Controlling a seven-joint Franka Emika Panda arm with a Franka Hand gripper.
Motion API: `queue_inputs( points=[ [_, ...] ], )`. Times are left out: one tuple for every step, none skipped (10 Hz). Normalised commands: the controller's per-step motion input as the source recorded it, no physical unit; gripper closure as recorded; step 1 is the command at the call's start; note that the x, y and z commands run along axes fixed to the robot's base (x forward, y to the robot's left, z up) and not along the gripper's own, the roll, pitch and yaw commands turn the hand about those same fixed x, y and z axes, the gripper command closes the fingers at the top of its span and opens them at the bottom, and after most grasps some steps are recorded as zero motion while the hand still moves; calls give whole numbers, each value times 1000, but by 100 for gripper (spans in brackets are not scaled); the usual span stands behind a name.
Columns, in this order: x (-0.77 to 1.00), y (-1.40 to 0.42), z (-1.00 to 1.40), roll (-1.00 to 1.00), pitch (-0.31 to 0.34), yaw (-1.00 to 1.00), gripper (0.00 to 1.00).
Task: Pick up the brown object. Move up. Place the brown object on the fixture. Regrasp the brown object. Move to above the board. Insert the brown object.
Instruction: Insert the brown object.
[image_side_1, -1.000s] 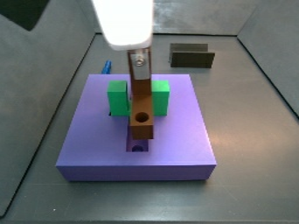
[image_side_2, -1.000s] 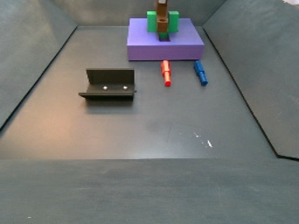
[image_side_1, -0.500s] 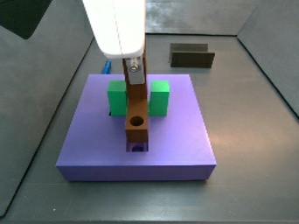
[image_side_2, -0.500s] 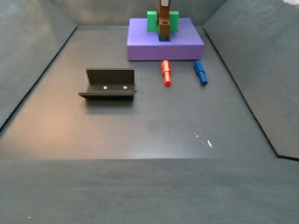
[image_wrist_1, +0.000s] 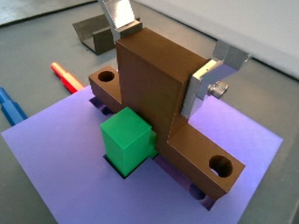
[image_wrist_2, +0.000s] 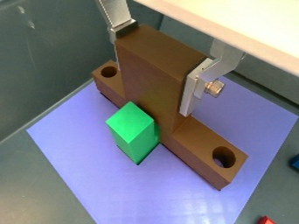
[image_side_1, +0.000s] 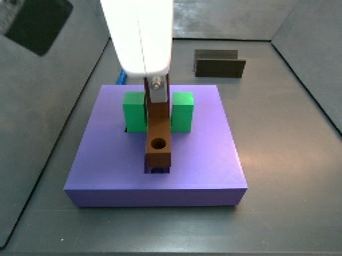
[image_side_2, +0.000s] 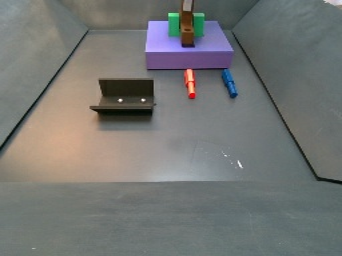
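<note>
Here we see the gripper (image_wrist_1: 170, 54) directly above the board (image_side_1: 201, 170), its 2 silver fingers (image_wrist_2: 201, 85) clamped on the upright crosspiece of the brown object (image_wrist_1: 163, 92). In both wrist views the plates press flat against opposite faces of that crosspiece — one finger (image_wrist_1: 212, 77) shows a bolt near its tip. The brown object's long bar lies lengthwise along the middle of the purple board, and in a side view (image_side_1: 159, 135) it passes between the 2 arms of the green block (image_side_1: 135, 112), with the round hole in the bar near the end that points toward that camera. In the wrist views we see a round hole at each end of the bar, and 1 green arm (image_wrist_2: 133, 131) stands just beside the bar, touching it. Whether the bar is fully seated in the groove, we cannot tell. The fixture (image_side_2: 124, 96) stands empty on the grey floor, well apart from the board — and in a side view (image_side_1: 219, 64) it sits beyond the board's far edge. To one side of the fixture lie a red marker (image_side_2: 190, 82) and a blue marker (image_side_2: 229, 82), side by side near the board's edge.
</note>
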Motion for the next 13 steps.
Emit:
queue_inputs(
  points=[
    [0, 0, -63, 3, 0, 0, 100],
    [0, -34, -94, 4, 0, 0, 100],
    [0, -34, -109, 0, -1, 0, 100],
    [0, -26, -143, 10, -1, 0, 100],
    [0, -14, -163, 41, 0, 0, 100],
    [0, -17, -171, 53, 0, 0, 100],
    [0, -37, -146, 37, 0, 0, 100],
    [0, -37, -137, 33, 0, 0, 100],
    [0, -40, -140, 24, 0, 0, 100],
    [0, -31, -174, 40, 0, 0, 100],
    [0, -31, -231, 61, 0, 0, 100],
    [0, -46, -331, 100, 0, 0, 100],
    [0, -40, -417, 129, 0, 0, 100]
  ],
)
